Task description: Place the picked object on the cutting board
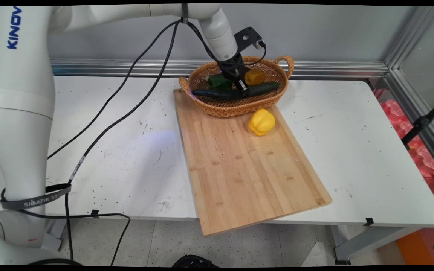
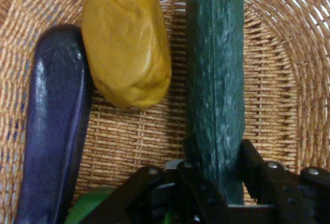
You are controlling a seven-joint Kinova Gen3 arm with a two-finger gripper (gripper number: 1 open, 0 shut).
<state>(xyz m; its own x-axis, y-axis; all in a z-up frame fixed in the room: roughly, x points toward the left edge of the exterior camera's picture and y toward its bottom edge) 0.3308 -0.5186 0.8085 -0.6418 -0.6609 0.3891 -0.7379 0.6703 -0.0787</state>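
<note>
**Gripper on cucumber, in basket**

Gripper (image 2: 215, 175) pinches a cucumber (image 2: 215, 80) between both fingers (image 2: 252, 165), inside the wicker basket (image 2: 278, 80). Its long axis runs straight ahead from the fingertips. Skin dark green, pebbled. Beside one finger: yellow potato (image 2: 126, 44), then purple eggplant (image 2: 54, 126). Green pepper (image 2: 90, 206) near the linkage.

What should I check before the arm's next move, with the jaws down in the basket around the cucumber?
1. Gripper straddles the cucumber, a finger on each side: ok.
2. Firm clamp on it: cannot tell.
3. Yellow potato-like piece lies apart from the cucumber: ok.
4. Dark purple eggplant lies well to the side: ok.
5. Green pepper sits close beside the gripper: not ok.
6. Basket rests partly on the cutting board, yellow pepper outside it: ok.
</note>
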